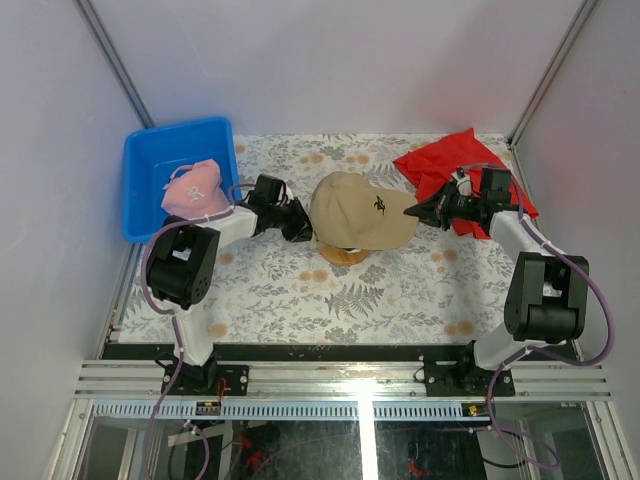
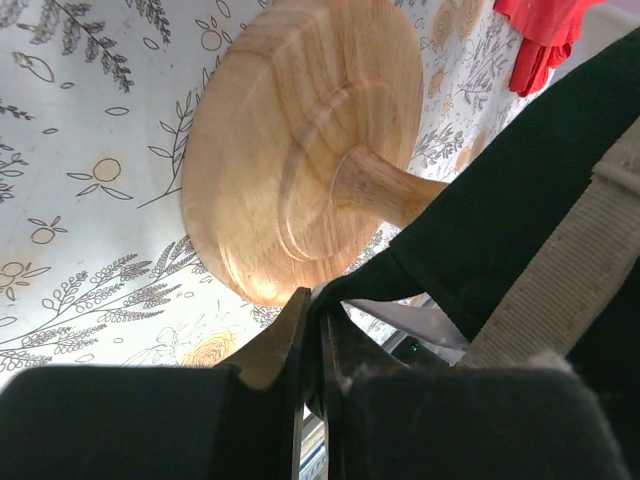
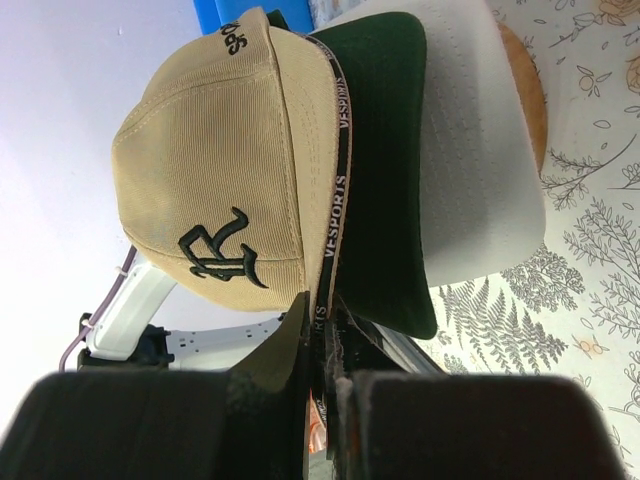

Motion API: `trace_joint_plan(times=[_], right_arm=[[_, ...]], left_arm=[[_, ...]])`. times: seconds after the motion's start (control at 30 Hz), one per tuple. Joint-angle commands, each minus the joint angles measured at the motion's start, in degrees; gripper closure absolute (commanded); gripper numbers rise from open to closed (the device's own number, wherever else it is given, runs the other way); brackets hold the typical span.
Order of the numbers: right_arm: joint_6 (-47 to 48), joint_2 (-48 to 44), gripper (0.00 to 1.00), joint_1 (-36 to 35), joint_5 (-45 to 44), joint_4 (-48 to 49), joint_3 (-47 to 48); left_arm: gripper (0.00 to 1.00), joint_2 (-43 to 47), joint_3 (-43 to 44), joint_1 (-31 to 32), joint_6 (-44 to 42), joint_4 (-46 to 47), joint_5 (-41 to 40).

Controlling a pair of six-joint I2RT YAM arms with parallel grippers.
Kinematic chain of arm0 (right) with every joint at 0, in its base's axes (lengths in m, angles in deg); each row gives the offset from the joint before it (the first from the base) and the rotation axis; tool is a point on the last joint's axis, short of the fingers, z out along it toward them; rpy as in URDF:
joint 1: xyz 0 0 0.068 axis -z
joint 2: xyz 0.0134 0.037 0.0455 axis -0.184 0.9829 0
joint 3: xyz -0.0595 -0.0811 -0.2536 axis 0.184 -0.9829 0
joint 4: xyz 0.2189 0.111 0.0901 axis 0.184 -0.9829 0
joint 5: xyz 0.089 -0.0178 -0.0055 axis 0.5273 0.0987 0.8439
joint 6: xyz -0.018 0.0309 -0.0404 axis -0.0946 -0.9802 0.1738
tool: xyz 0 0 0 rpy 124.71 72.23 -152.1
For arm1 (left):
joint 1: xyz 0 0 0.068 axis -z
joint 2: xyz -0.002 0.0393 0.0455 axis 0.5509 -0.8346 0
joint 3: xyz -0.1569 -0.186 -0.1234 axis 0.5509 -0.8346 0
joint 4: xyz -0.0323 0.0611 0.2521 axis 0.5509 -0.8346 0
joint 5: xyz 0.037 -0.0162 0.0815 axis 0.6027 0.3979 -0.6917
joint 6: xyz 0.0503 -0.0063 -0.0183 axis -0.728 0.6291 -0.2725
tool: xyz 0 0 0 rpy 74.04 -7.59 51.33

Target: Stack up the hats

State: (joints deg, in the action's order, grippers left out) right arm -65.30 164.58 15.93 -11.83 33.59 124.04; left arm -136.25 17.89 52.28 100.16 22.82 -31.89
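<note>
Centre of the table (image 1: 400, 290), on the wooden stand (image 2: 290, 150): three caps piled up. Tan cap (image 3: 210, 170) on top, green cap (image 3: 385, 180) under it, white cap (image 3: 480, 160) at the bottom. Brims pointing toward the right arm, each showing past the one above.

Off at the far left, well apart from the pile, lying in the blue bin (image 1: 150, 150): the pink cap (image 1: 192, 187). Far right corner, under the right wrist: a crumpled red cloth (image 1: 430, 165).

In at the front of the pile, the right gripper (image 3: 320, 330), squeezed down to a thin slit and nipping the lettered edge band of the tan brim.

In at the back, low beside the stand's stem, the left gripper (image 2: 318, 320), closed just as tight, with a fold of dark green fabric pinched in the slit. Running across that green fabric, a tan strap (image 2: 560, 290).

Below it all, the stand's round base, flat on the flowered tabletop. No telling from these views how far down the white crown sits on the stand.
</note>
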Motion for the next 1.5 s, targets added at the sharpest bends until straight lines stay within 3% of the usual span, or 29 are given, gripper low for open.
trace_joint_plan(times=[0.0, 0.23, 0.67, 1.0, 1.3, 1.37, 1.47], right_arm=[[3.27, -0.3, 1.0, 0.04, -4.11, -5.8, 1.52], [4.07, 0.77, 1.0, 0.04, -4.84, -7.23, 2.89], [4.7, 0.62, 1.0, -0.05, -5.05, -8.57, 3.76], [4.94, 0.67, 1.0, -0.05, -4.99, -8.48, 3.38], [5.02, 0.39, 1.0, -0.07, -4.91, -8.7, 2.56], [5.07, 0.32, 1.0, -0.05, -4.93, -8.68, 2.18], [5.1, -0.03, 1.0, -0.05, -4.95, -8.52, 1.76]], left_arm=[[0.95, 2.85, 0.14, -1.85, 1.91, 4.12, 1.76], [0.77, 7.47, -4.38, -5.11, 7.0, 10.8, 4.19], [0.64, 9.03, -8.83, -6.86, 14.37, 21.17, 6.58], [0.59, 8.9, -7.68, -6.42, 15.39, 21.9, 7.22], [0.47, 5.26, -3.68, -2.5, 12.44, 19.55, 7.65], [0.47, 3.7, -1.99, -1.17, 11.06, 18.0, 7.7], [0.61, 2.48, -1.51, -0.16, 10.65, 17.45, 7.29]])
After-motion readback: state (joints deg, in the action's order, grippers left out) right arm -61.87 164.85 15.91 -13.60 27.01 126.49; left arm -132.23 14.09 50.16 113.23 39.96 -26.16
